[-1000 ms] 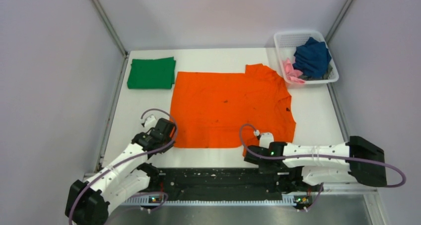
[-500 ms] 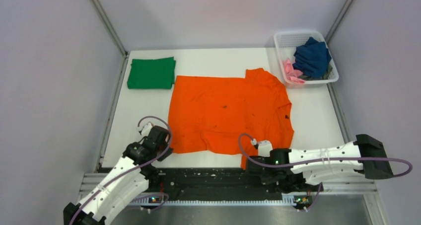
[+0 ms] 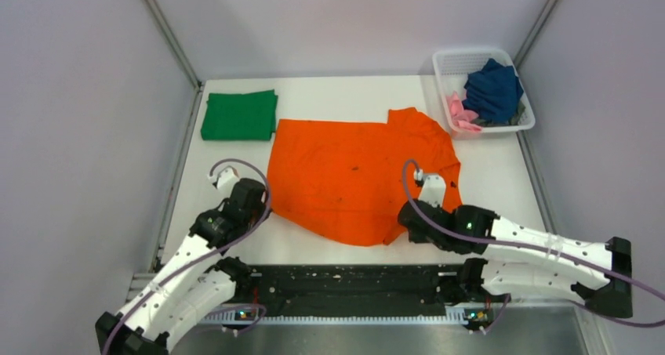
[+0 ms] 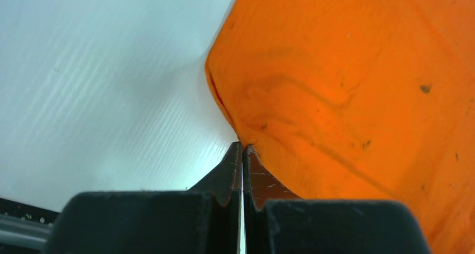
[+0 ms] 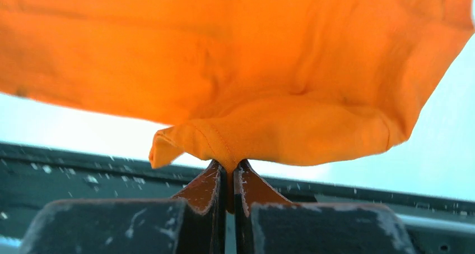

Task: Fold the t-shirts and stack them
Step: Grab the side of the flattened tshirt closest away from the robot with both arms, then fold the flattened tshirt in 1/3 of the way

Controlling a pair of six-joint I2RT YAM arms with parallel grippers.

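Observation:
The bright orange t-shirt (image 3: 353, 175) lies spread in the middle of the table, its near side raised. My left gripper (image 3: 263, 206) is shut on the shirt's near-left hem corner; the left wrist view shows the closed jaws pinching the cloth edge (image 4: 246, 136). My right gripper (image 3: 408, 220) is shut on the shirt's near sleeve, and the right wrist view shows the cloth (image 5: 269, 130) bunched between the jaws and hanging above the table edge. A dark green t-shirt (image 3: 239, 114) lies folded at the far left. Navy blue (image 3: 492, 88) and pink (image 3: 459, 110) shirts sit crumpled in the basket.
A white mesh basket (image 3: 451, 61) stands at the far right corner. Grey walls with metal posts enclose the table on three sides. A black rail (image 3: 353, 280) runs along the near edge between the arm bases.
Both grippers have moved away from the near edge toward the table's middle, carrying the orange shirt's near side with them. The right arm has swung further in and that side now slants.

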